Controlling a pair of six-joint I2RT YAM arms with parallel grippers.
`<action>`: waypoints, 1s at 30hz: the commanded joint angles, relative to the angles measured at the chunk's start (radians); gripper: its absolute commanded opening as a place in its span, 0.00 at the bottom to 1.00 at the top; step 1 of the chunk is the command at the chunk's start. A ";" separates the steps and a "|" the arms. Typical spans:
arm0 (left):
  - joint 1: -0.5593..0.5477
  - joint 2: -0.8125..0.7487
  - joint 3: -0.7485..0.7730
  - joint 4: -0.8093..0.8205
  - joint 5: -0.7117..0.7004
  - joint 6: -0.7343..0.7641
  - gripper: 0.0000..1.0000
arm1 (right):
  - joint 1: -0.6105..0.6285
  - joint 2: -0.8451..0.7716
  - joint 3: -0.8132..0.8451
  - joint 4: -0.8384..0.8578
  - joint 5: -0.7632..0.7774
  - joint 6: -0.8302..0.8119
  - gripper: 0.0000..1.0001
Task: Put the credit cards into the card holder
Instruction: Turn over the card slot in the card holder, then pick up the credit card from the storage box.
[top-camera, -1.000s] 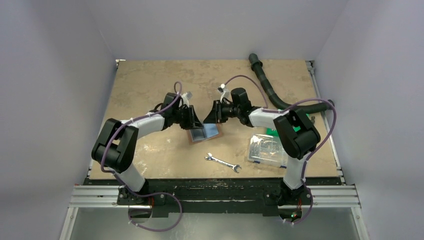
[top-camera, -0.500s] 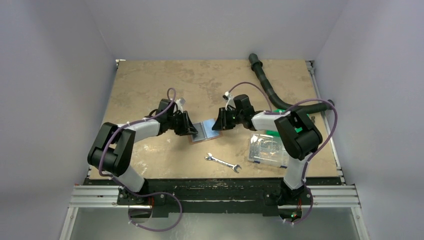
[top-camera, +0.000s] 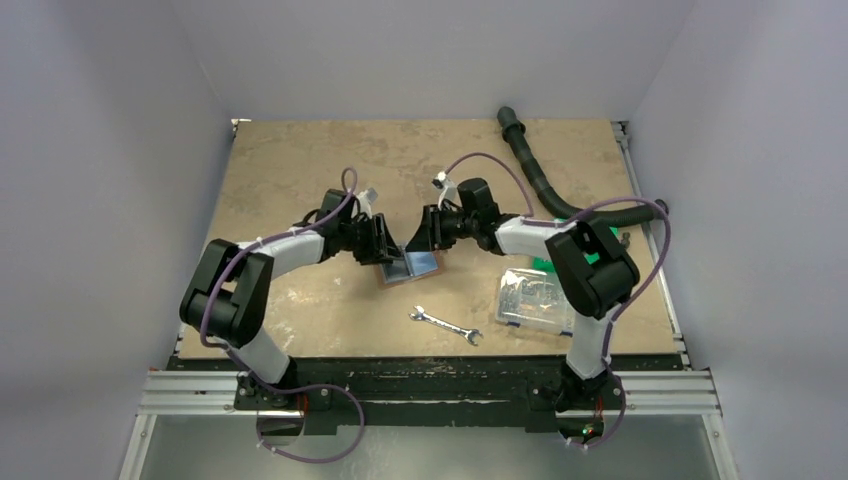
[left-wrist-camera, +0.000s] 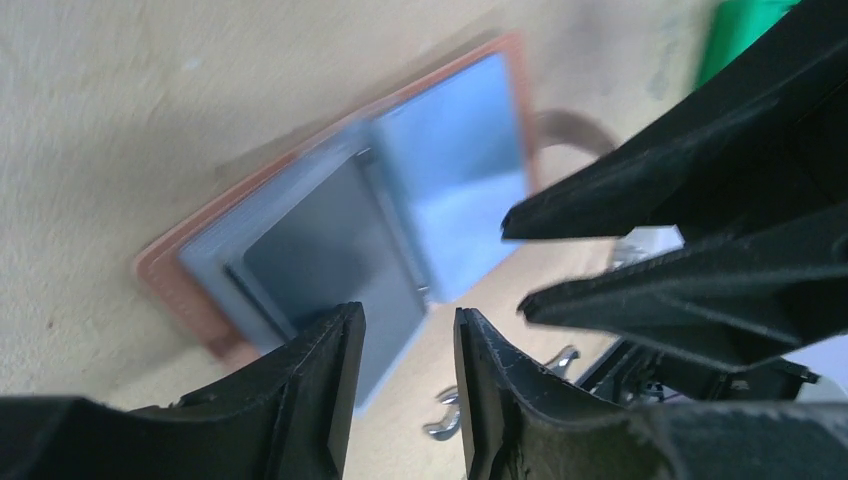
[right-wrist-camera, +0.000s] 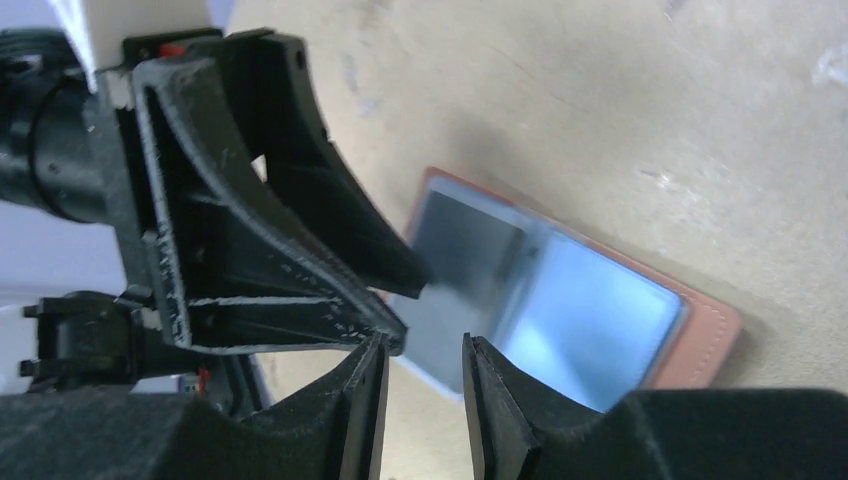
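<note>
The tabletop (top-camera: 300, 160) carries everything. A black corrugated hose (top-camera: 540, 180) lies well beyond the right pincer (right-wrist-camera: 425, 355). A clear compartment box (top-camera: 535, 298) sits nearer the arm bases, off that pincer's outer side.

Both pincers meet tip to tip above the card holder (left-wrist-camera: 175, 290). It lies spread open and flat just under them. The left pincer (left-wrist-camera: 405, 330) has its jaws apart, and so has the right one. Neither clamps anything.

A wrench (top-camera: 446, 326) lies near, on the base side.

The darker grey-blue card (left-wrist-camera: 340, 260) lies on the half below the left pincer. The light blue card (left-wrist-camera: 460, 180) lies on the half below the right pincer.
</note>
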 joint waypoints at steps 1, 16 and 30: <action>0.000 0.059 -0.079 0.008 -0.035 0.034 0.42 | -0.008 0.070 -0.040 0.063 -0.007 0.024 0.40; 0.016 -0.120 0.057 -0.186 -0.132 0.097 0.52 | -0.005 -0.148 -0.033 -0.231 0.182 -0.121 0.49; -0.038 -0.035 0.397 -0.188 -0.009 0.212 0.77 | -0.114 -0.642 -0.042 -0.676 0.935 -0.179 0.92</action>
